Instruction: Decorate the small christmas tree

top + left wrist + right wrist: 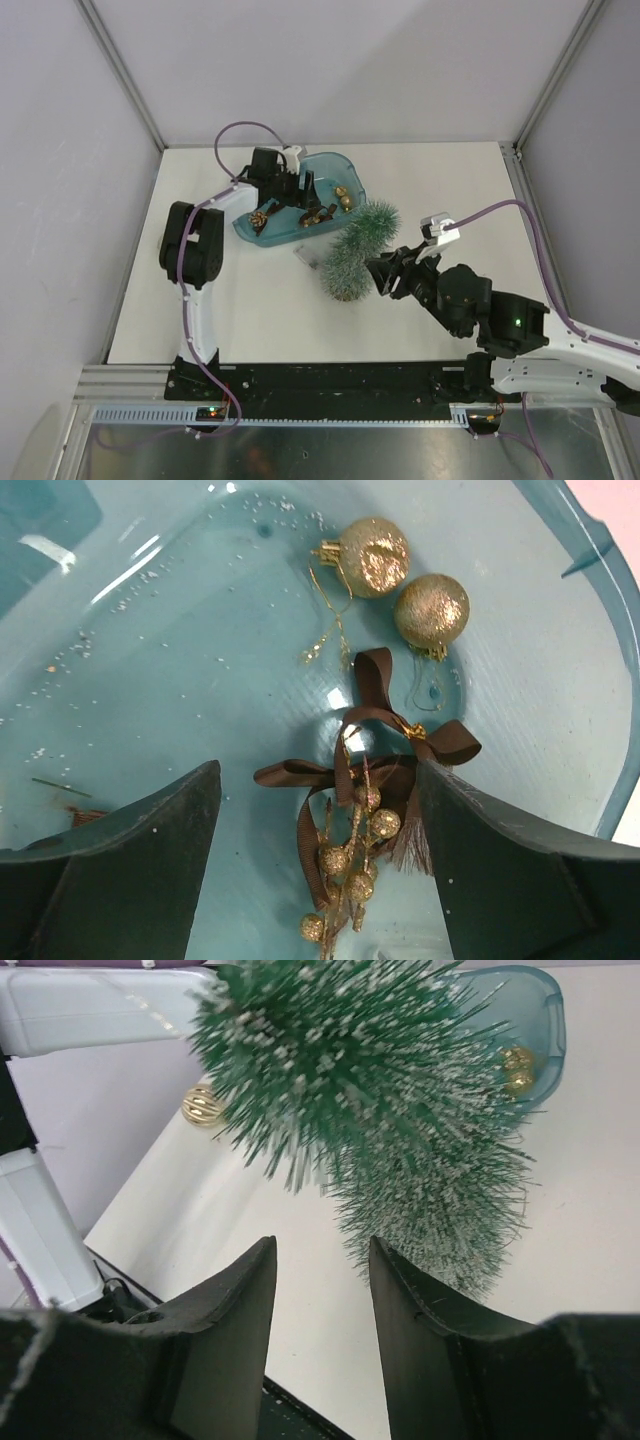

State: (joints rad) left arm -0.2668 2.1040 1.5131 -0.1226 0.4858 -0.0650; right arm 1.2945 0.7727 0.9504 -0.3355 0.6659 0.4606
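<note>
While your left hand sits low inside the blue tub at the far side of the worktop, its fingers stand spread wide with nothing pinched. They straddle a brown ribbon bow with a gold berry sprig lying on the tub floor, and the ribbon's frayed edge is just beside the right finger. Two gold glitter baubles rest side by side farther in, close to the tub wall.

You find the small christmas tree on the worktop just right of the tub and nearer to you, its far end just beside the tub's right end. You cannot tell whether it stands or leans.

Your right hand is at the tree's near right side. Its fingers are parted and empty, with the frosted needles just beyond the tips.
</note>
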